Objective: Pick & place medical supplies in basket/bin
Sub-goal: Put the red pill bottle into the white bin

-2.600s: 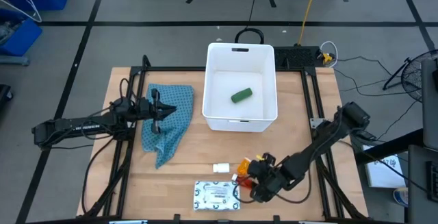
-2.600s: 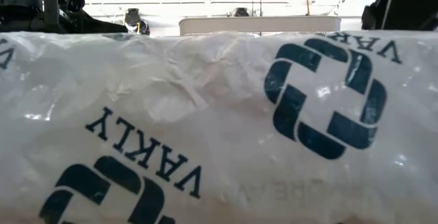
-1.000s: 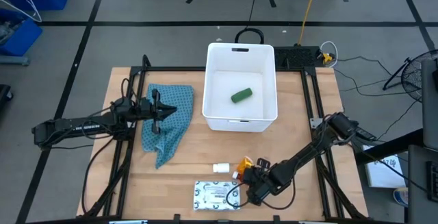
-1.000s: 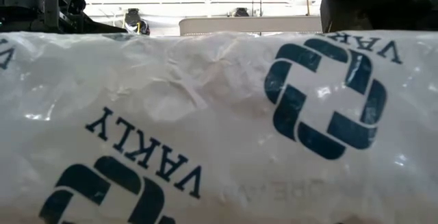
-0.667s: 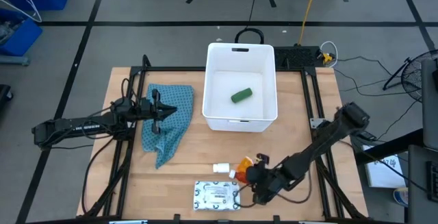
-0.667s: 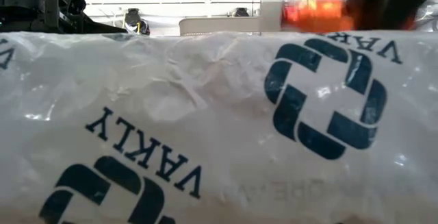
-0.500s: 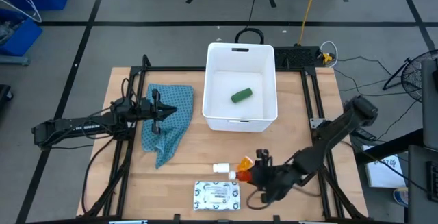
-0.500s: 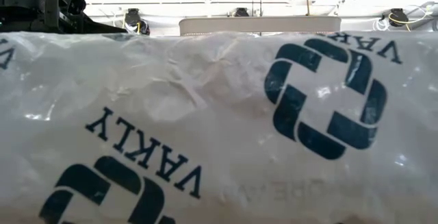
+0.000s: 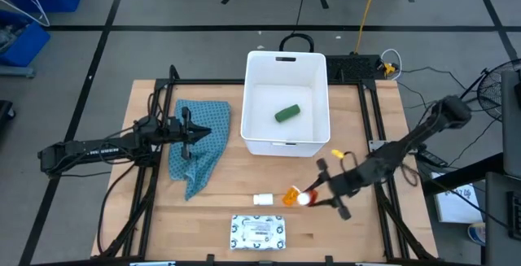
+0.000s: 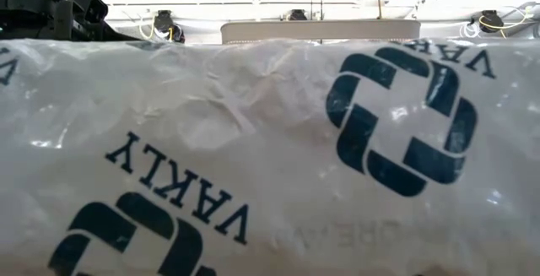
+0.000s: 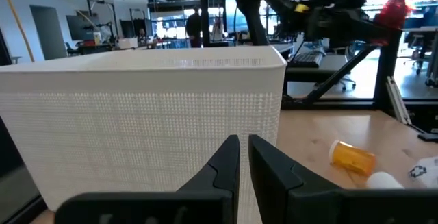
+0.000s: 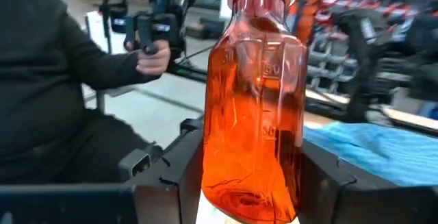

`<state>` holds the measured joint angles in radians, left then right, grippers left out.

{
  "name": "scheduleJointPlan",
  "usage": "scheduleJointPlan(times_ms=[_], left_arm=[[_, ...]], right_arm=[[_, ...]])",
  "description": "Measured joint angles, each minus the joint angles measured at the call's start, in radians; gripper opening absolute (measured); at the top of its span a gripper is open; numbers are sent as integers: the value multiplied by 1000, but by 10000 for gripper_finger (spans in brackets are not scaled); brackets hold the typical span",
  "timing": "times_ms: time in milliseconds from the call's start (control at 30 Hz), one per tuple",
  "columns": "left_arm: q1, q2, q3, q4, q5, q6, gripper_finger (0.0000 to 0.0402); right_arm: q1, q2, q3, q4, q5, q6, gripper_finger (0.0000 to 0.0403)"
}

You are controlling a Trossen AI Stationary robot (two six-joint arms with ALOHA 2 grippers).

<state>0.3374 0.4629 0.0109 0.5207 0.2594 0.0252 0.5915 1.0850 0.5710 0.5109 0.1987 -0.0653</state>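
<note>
Orange bottle: translucent orange plastic pill bottle with white cap (image 12: 251, 101), clamped between your right gripper (image 9: 313, 198) fingers, lifted over the front-right of the wooden table (image 9: 358, 242).
Bottle axis: in the high view the long axis stands roughly upright, across the line of the right forearm, white cap on top; in the right wrist view the cap sits at the far end from the fingers.
Slip risk: the pads grip only the lower body, so most of the bottle hangs out past them. Swing fast and it could pivot or slide out short of the bin, I'd judge.
Rim risk: cap points up, base down, so carry it low and it likely clips the near wall of the large white rectangular plastic tub (image 9: 285, 147).
Near items: flat white dotted packet (image 9: 260, 233) and small white bottle (image 9: 262, 199) lie just beside the gripper; a drop would land among them.
Left gripper: your left gripper (image 11: 242, 148), fingers together and empty, parked over the blue patterned cloth (image 9: 199, 146), well apart.
Tub contents: green oblong piece (image 9: 286, 113) already inside.
</note>
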Motion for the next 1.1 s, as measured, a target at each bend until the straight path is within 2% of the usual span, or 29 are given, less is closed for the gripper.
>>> scheduleJointPlan(times_ms=[100, 200, 333, 467, 533, 600, 833, 1100], left_arm=[[0, 1, 0, -3, 0, 17, 37], [0, 2, 0, -3, -2, 18, 37], [0, 2, 0, -2, -7, 14, 37], [0, 2, 0, 8, -19, 21, 37], [0, 2, 0, 8, -41, 25, 37], [0, 2, 0, 6, -69, 46, 37], [0, 2, 0, 26, -130, 164, 37], [0, 2, 0, 36, -130, 231, 37]], right_arm=[[39, -124, -71, -2, 88, -58, 160], [74, -242, -126, 7, 124, -119, 160], [86, -374, -198, -62, 171, -119, 160], [63, -479, -251, -104, 160, -107, 159], [55, -517, -275, -104, 118, -128, 159], [49, -542, -297, -104, 85, -149, 160], [35, -568, -391, 10, 92, -185, 160], [25, -551, -441, 116, 199, -231, 160]])
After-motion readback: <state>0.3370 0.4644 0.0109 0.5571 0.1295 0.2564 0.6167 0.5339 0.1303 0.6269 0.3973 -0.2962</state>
